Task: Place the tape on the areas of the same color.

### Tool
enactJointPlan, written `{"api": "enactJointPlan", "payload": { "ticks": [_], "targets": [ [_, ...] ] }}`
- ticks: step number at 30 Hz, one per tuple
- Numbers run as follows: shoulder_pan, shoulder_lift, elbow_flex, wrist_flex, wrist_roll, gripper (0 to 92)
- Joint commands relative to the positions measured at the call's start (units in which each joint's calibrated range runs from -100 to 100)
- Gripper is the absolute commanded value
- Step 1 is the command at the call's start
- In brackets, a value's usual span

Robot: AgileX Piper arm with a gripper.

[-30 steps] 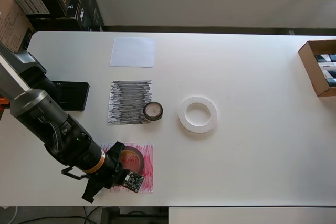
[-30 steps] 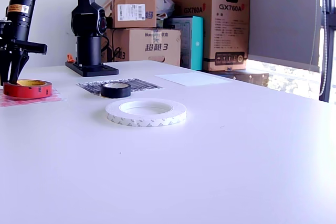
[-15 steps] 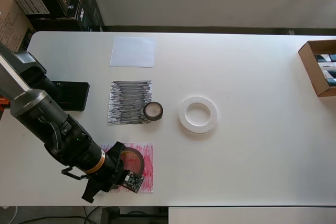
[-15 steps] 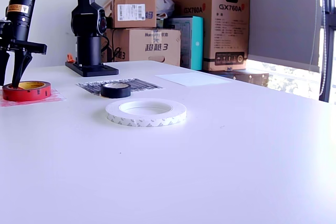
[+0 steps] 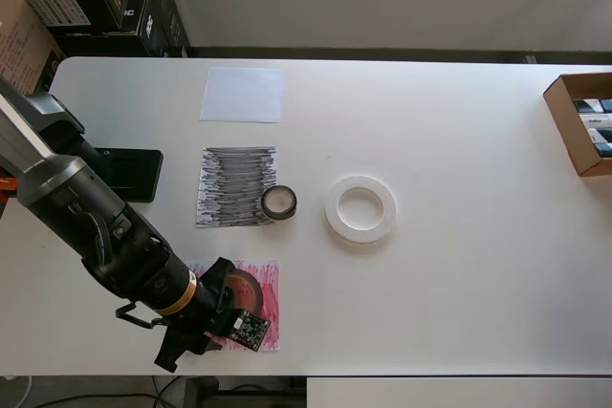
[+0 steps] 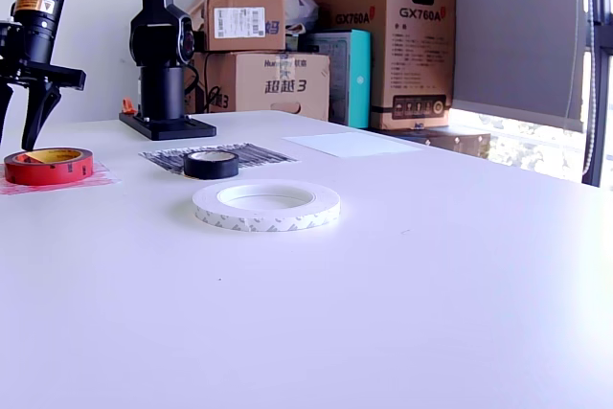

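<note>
The dark-red tape roll point(image 5: 243, 286) point(image 6: 48, 166) lies flat on the red scribbled sheet point(image 5: 267, 305) point(image 6: 81, 180) near the table's front edge in the overhead view. My gripper point(image 5: 224, 305) point(image 6: 13, 133) hangs open just above and beside it, holding nothing, and one finger point(image 6: 38, 114) is clear of the roll. The small black roll point(image 5: 278, 202) point(image 6: 211, 164) sits at the right edge of the black scribbled sheet point(image 5: 234, 185) point(image 6: 251, 152). The white ring point(image 5: 360, 208) point(image 6: 266, 206) lies on bare table. The white sheet point(image 5: 243, 95) point(image 6: 350, 144) has nothing on it.
The arm's black base point(image 5: 124, 174) point(image 6: 165, 64) stands at the overhead view's left. An open cardboard box point(image 5: 581, 123) sits at the table's right edge. Stacked cartons point(image 6: 378, 40) stand behind the table in the exterior view.
My gripper has lifted off the dark-red roll, which stays on the red sheet. In the overhead view the wrist has shifted slightly right and toward the front edge.
</note>
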Motion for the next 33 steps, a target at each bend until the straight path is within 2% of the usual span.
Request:
{"api": "enactJointPlan", "payload": {
  "ticks": [1, 7, 14, 22, 33],
  "targets": [
    [0.3, 0.0, -9.7, 1.0, -0.1, 50.4],
    [4.3, -0.3, -15.4, 1.7, 0.4, 50.4],
    [11.8, -3.3, -18.9, 13.1, 8.1, 50.4],
    [21.3, -5.7, -17.5, 19.3, 15.6, 50.4],
    [26.7, -5.3, -6.7, 18.6, 15.4, 50.3]
  ]
}}
